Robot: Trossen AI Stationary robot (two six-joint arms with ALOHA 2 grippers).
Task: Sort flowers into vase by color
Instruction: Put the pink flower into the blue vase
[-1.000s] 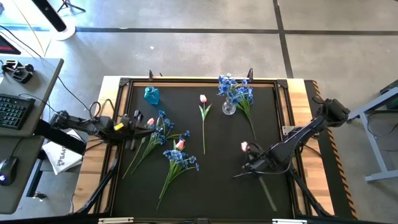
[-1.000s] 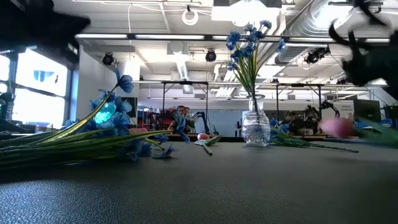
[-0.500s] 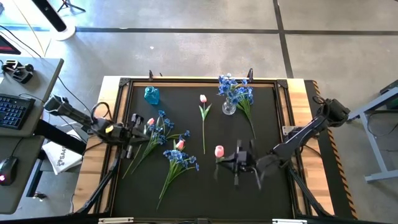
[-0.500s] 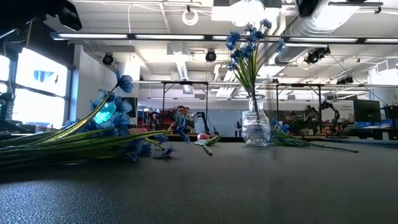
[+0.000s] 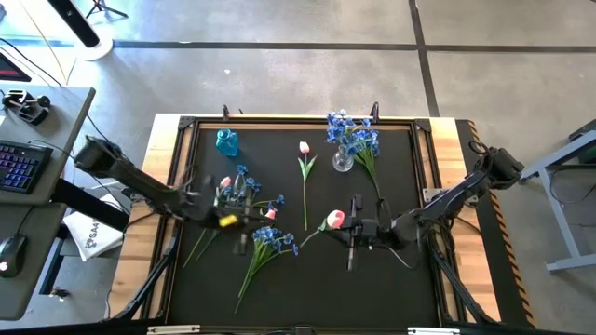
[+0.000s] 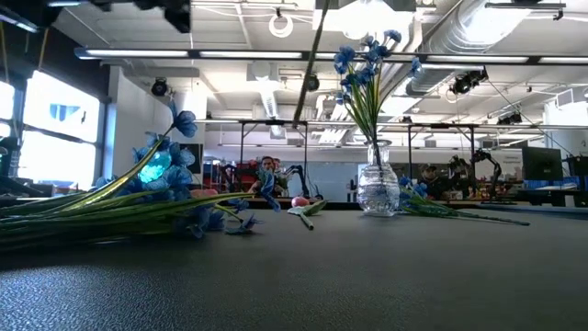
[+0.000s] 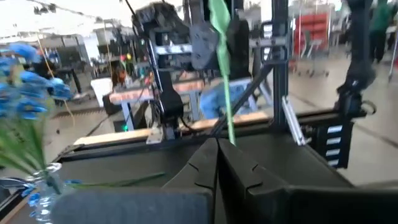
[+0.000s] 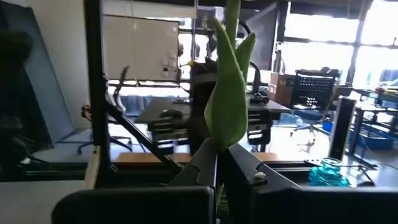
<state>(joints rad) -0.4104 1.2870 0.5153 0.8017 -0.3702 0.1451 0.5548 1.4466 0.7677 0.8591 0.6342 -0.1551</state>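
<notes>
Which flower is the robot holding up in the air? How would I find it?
Look at the black table from above and find the clear vase of blue blossoms at its far edge. Nearer than the vase, the right gripper is shut on a pink tulip. Every other pink tulip lies flat on the table; this one is lifted, its green stem pinched between dark fingers.

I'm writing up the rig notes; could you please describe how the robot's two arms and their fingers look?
Both the left arm and the right arm are dark, slim and jointed. The left gripper carries a yellow marking. Its fingers are flat, black and tapered, as are the right gripper's fingers.
</notes>
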